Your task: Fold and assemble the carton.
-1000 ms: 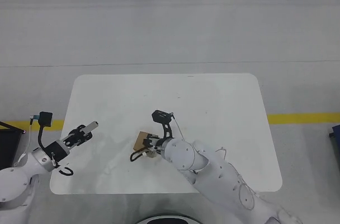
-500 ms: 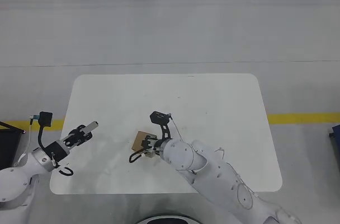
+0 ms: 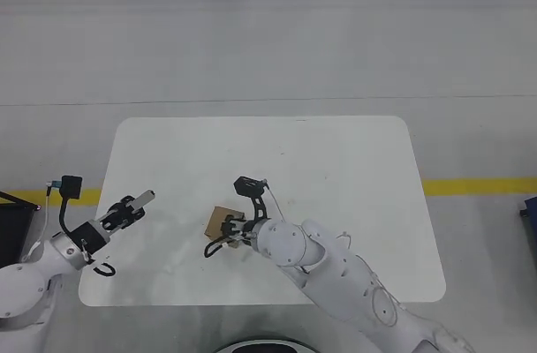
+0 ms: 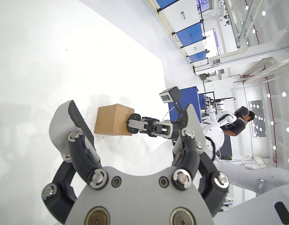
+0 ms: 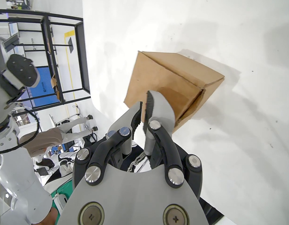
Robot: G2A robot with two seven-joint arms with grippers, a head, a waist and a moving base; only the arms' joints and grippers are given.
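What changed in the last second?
The right gripper, shut, edged slightly toward the left arm and seems to have pushed the small brown cardboard carton a little that way. Nothing was taken hold of or let go. The left gripper stayed open, parked apart.

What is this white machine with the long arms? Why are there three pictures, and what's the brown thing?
It is a robot with two arms. Each arm ends in a gripper, a sort of hand with two fingers.

One picture is taken from above and looks down on the white table. The other two come from small cameras on the robot's wrists, so you see each gripper up close.

The brown thing on the table is a small carton, which is a cardboard box. The right gripper has its fingers closed together, with the tips right at the side of the carton. The left gripper is wide open, off to one side of the carton, and holds nothing.
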